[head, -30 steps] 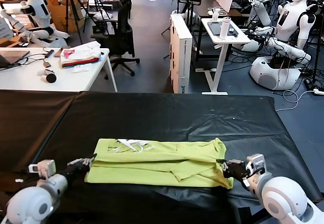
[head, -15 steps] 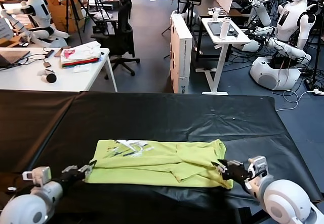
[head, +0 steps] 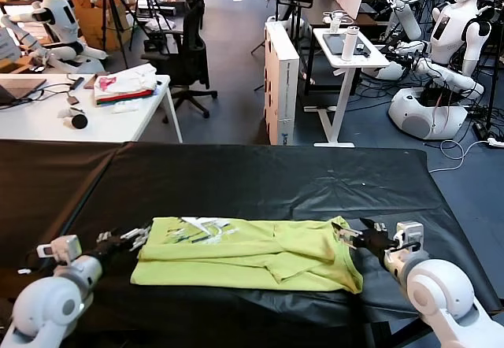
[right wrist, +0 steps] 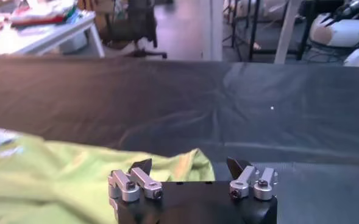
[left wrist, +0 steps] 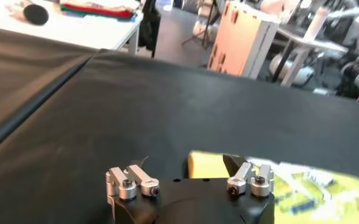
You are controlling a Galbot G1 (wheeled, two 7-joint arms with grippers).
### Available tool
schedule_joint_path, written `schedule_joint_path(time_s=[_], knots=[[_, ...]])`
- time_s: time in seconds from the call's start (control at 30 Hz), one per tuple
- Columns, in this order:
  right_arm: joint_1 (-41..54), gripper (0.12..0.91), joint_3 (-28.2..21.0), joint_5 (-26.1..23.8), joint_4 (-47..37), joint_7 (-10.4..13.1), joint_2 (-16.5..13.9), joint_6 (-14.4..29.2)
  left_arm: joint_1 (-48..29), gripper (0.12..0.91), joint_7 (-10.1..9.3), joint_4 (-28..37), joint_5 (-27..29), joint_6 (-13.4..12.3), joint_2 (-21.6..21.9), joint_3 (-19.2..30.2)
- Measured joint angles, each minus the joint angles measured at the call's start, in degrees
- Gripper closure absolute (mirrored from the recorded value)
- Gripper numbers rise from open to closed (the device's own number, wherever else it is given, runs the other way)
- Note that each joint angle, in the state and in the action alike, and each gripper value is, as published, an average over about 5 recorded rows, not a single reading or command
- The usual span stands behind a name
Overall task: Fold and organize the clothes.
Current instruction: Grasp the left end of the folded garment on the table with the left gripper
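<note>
The left gripper hangs low over the black table at the shirt's left end, its jaws spread apart and holding nothing. In the left wrist view the gripper shows one dark fingertip just over the shirt's yellow-green corner; the other fingertip cannot be made out against the black cloth.

The shirt lies folded into a long band across the near middle of the table, running from one gripper to the other, with pale print or a label showing on its upper left part. Its right end has a rumpled, doubled-over edge.

The right gripper sits at that right end, jaws spread wide, pinching nothing. In the right wrist view the gripper has one fingertip over the shirt's edge and the other over bare table just beside it.

Behind the table, on the left, a white desk carries a pile of white, pink and red items.
</note>
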Motion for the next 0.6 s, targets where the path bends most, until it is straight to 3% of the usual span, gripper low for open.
schedule_joint_path(time_s=[0.37,0.5,0.6], knots=[[2.57,0.149,-2.25,-1.40,-5.95,-0.32,3.13,0.48,-3.77,0.123,0.02,4.38,0.62,0.66,-1.61,3.13],[2.39,0.296,-2.25,-1.95,-6.56,-0.61,3.69,0.53,-3.85,0.125,0.07,4.75,0.33,0.89,-1.83,3.42],[2.28,0.433,-2.17,-2.19,-6.77,-0.78,4.02,0.60,-3.97,0.189,0.10,5.14,0.01,1.08,-2.08,3.69]])
